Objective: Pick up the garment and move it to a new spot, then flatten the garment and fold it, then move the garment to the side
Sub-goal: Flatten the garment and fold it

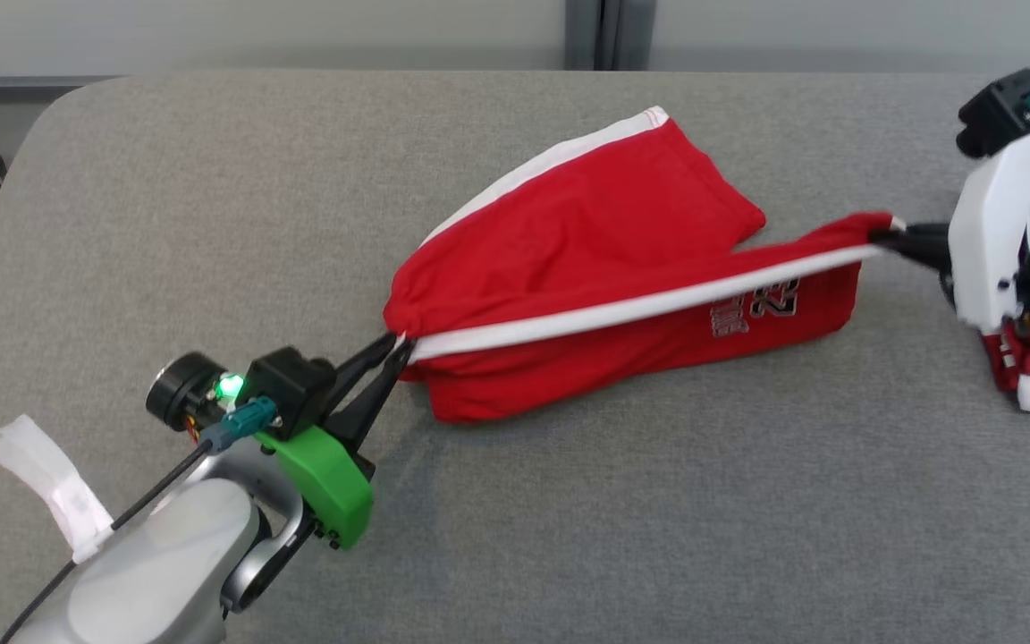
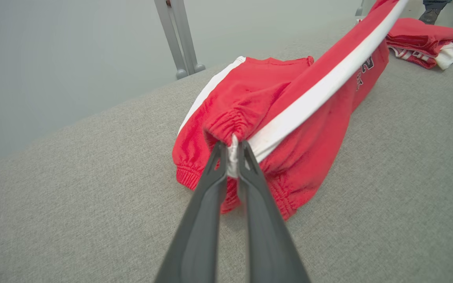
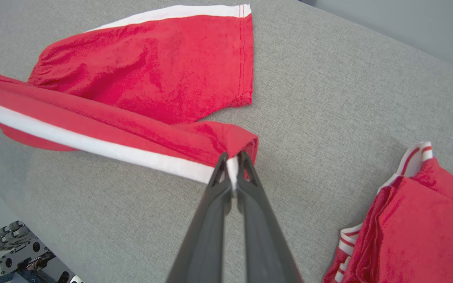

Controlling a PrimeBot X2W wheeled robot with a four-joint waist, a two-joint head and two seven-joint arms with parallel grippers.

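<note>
While the left gripper (image 1: 399, 349) and right gripper (image 1: 882, 237) clamp its white stripe (image 1: 640, 309) at both ends, the garment (image 1: 586, 241) looks light and limp — best held by the hems.

Head looks down, wrists close; 3 share garment (image 1: 586, 224)

L claw (image 1: 401, 344) dark, mount (image 1: 327, 487) grn

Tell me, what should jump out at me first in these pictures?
The bright red shorts with a white side stripe lie in the middle of the grey table, with the striped edge pulled taut. The left fingers pinch the waistband end and the right fingers pinch the leg hem. Next comes a second red garment, folded at the table's right edge.
</note>
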